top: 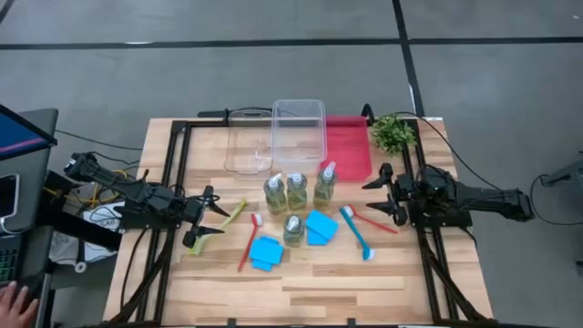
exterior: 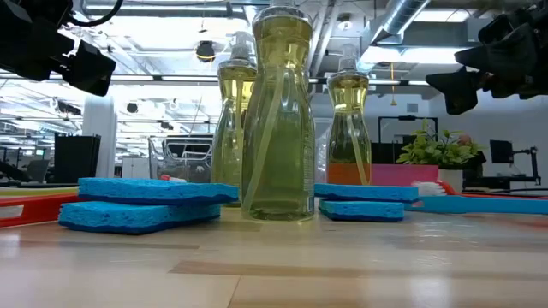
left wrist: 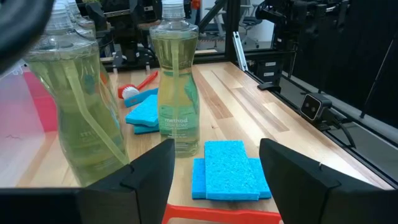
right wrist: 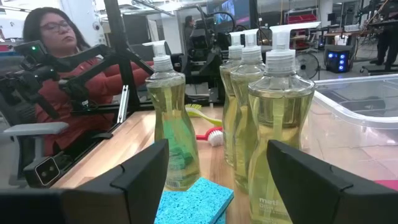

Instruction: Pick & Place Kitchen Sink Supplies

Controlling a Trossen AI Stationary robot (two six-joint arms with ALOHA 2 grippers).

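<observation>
Flanking four bottles (top: 295, 202), both fingers spread, empty.

Wood, clear plastic and porous foam

The table (top: 310, 282) is pale planked wood with a smooth, faintly sheened top. The bottles (exterior: 277, 111) are clear glossy plastic holding yellow-green liquid, with white plastic pumps. The sponges (left wrist: 230, 169) look matt, rough and porous. The brushes (top: 248, 244) have smooth plastic handles. The clear bin (top: 299, 128) is transparent plastic; the red bin (top: 346, 146) looks matt. Both arms' fingers (right wrist: 137, 174) are dark matt plastic.
</observation>
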